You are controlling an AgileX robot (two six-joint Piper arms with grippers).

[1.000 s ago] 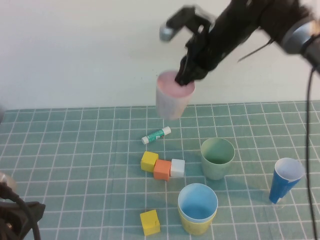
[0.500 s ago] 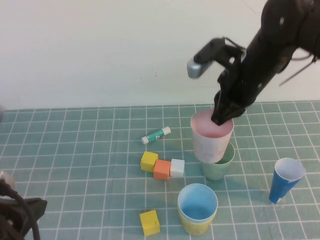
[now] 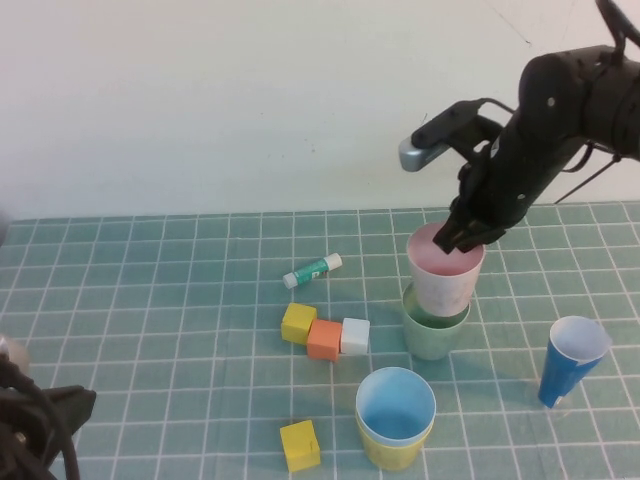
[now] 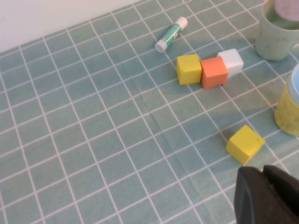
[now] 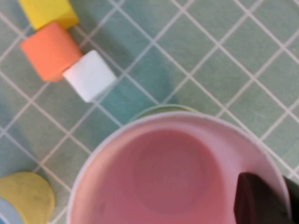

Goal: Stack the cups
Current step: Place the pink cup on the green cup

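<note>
Two jaws of the right gripper point(image 3: 462, 238) pinch the far rim of the pink cup point(image 3: 445, 272), one finger inside the wall and one outside, and the cup hangs upright with its base just entering the mouth of the pale green cup point(image 3: 432, 330). From the right wrist view only a thin arc of green rim point(image 5: 161, 110) shows past the pink wall, so the two look roughly lined up, though I cannot tell whether they are truly centred.

Nearer the robot, the light blue cup point(image 3: 396, 405) already sits nested in the yellow cup point(image 3: 385, 452). A narrow dark blue cup point(image 3: 570, 358) stands off to the right, well apart from the others. Three blocks, yellow point(image 3: 298, 322), orange point(image 3: 324, 339) and white point(image 3: 355, 335), lie in a touching row just beside the green cup, a loose yellow block point(image 3: 300, 444) sits nearer the robot, and a glue stick point(image 3: 312, 270) lies further back.

The left gripper point(image 4: 266, 196) is parked high over the near left of the table, jaws pressed together on nothing.

Risks: a one-sided rim grip lets the pink cup tilt, so its base could catch the green rim and tip that light cup into the blocks; releasing too high could leave it cocked
</note>
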